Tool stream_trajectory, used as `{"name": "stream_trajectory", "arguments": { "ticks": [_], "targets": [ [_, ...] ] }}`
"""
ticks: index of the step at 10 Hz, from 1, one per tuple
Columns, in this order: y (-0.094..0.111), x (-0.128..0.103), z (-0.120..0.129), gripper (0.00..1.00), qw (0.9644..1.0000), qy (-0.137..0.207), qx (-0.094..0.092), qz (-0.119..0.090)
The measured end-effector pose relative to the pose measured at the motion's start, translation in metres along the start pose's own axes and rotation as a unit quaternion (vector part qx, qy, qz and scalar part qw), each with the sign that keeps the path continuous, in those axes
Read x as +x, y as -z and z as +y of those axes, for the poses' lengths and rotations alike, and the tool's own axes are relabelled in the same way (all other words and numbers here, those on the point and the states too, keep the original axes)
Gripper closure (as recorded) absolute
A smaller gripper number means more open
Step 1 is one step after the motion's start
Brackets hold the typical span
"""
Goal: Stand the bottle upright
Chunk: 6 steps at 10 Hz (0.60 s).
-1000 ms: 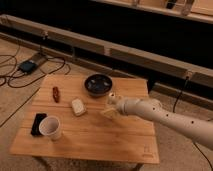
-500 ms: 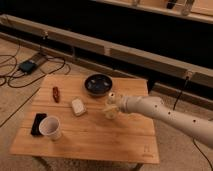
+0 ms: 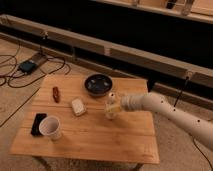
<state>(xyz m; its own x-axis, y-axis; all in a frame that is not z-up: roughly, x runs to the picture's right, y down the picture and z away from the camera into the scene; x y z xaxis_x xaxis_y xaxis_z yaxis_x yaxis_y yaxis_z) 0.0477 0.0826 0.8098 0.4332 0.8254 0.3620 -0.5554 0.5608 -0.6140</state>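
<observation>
The small clear bottle [image 3: 111,105] with a white cap and pale yellowish contents stands nearly upright, cap up, near the middle right of the wooden table [image 3: 100,137]. My gripper [image 3: 118,104] is at the end of the white arm that reaches in from the right. It is at the bottle's right side and touches or holds its body.
A dark bowl [image 3: 98,84] sits just behind the bottle. A small white block [image 3: 78,107] lies to its left. A reddish-brown object [image 3: 56,93] lies further left. A white paper cup [image 3: 50,127] and a black flat object [image 3: 38,124] are at the front left.
The bottle stood nearly upright on the table beside my gripper a second ago. It still stands nearly upright, cap up.
</observation>
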Motion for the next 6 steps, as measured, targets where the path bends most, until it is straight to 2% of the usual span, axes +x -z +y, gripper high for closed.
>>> {"name": "stream_trajectory", "arguments": {
  "ticks": [2,6],
  "targets": [
    [0.0057,-0.0052,0.0035,0.2,0.9996,-0.012,-0.023,-0.015],
    [0.0043,-0.0067,0.0046,0.2,0.9995,-0.011,-0.025,-0.016]
  ]
}}
